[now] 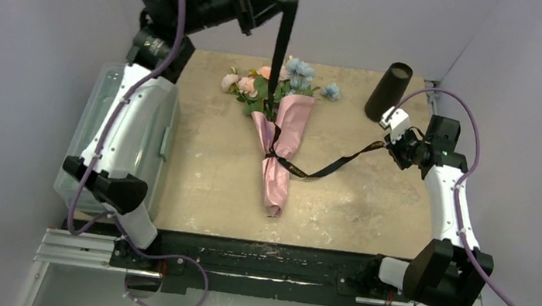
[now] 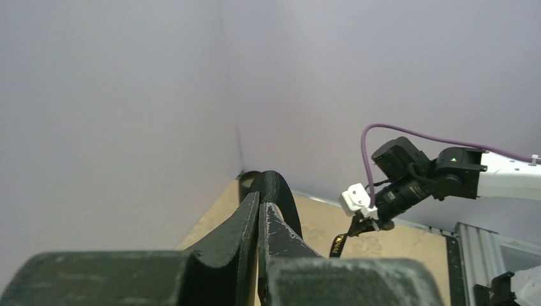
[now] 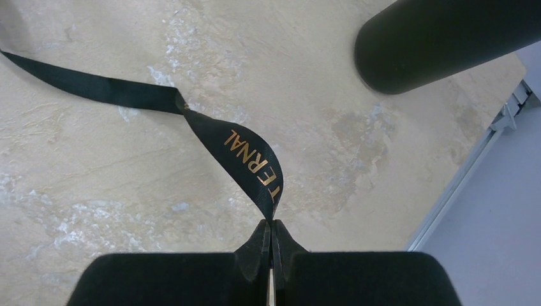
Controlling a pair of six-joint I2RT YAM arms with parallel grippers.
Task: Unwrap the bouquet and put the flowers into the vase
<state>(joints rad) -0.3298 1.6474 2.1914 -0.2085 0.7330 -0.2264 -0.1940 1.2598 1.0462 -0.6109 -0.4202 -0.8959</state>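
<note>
The bouquet [image 1: 281,150] lies in the middle of the table, wrapped in pink paper, with its flowers [image 1: 276,82] pointing to the far side. A black gold-lettered ribbon [image 1: 282,53] is still around the wrap. One tail rises steeply to my left gripper [image 1: 294,1], held high and shut on it [image 2: 261,205]. The other tail [image 3: 249,153] runs right to my right gripper [image 1: 388,142], which is low over the table and shut on its end [image 3: 272,223]. The black vase [image 1: 388,92] stands upright at the back right, just beyond the right gripper, and its side shows in the right wrist view [image 3: 440,41].
A clear plastic lidded bin [image 1: 126,135] stands along the table's left edge under the left arm. Grey walls close in the back and both sides. A metal rail [image 3: 472,166] edges the table on the right.
</note>
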